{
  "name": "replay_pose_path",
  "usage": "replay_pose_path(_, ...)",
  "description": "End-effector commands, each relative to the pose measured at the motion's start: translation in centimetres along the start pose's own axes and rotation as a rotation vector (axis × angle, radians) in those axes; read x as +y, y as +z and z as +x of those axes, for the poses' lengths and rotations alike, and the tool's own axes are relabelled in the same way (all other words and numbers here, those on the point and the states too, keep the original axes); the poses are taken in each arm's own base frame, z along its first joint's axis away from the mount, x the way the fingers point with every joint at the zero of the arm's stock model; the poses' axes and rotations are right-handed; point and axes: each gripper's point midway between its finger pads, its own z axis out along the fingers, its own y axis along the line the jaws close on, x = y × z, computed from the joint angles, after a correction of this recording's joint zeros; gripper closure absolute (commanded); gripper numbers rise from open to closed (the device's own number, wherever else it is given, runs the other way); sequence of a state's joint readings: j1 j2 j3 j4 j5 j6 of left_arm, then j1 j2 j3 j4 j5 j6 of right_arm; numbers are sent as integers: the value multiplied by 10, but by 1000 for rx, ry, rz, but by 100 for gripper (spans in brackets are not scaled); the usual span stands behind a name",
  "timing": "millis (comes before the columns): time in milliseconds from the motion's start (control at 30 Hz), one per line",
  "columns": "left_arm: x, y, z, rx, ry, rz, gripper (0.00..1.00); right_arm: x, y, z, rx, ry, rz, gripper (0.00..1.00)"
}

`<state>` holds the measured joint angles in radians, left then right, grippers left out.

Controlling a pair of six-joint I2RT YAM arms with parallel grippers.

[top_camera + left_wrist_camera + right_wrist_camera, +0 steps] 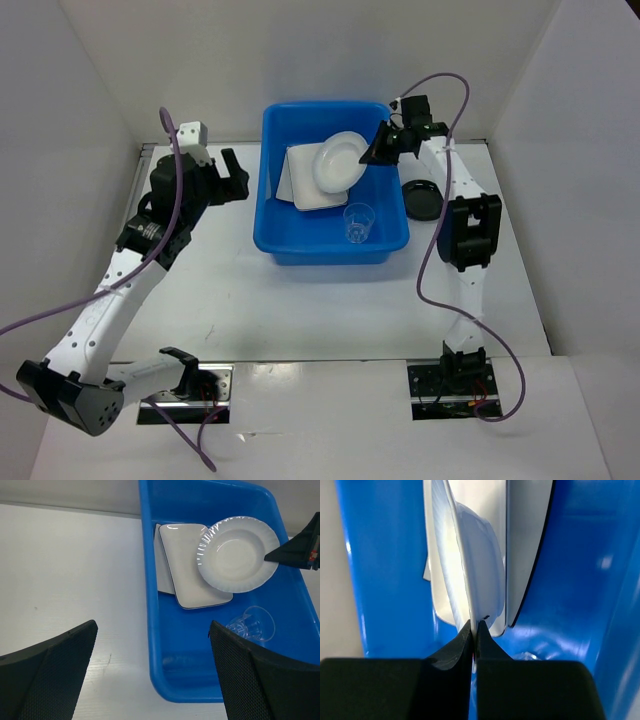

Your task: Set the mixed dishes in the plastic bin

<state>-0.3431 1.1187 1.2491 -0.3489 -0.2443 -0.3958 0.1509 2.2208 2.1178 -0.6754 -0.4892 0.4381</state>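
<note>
- Pinching the white round dish [338, 162] by its rim, the right tool [370, 152] held it inside the plastic bin [330, 255].
- Left tool [236, 177] stood wide, empty.
- Best lowered flat before release.

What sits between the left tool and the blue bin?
Nothing: only bare white table separates the left tool from the plastic bin, clearest in the top view.

Overhead and wrists, all toward bin [268, 172]
</note>
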Motion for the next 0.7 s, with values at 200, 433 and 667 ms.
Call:
replay_pose_path(200, 0, -6, -4, -19, -33, 18, 0, 40, 29, -11, -7, -51, -97, 100)
replay_pose_path(433, 0, -6, -4, -19, -33, 18, 0, 37, 55, 8, 52, -45, -91, 100)
replay_pose_path(667, 2, -7, -3, -22, -33, 9, 0, 10, 72, 23, 92, 2, -3, 81)
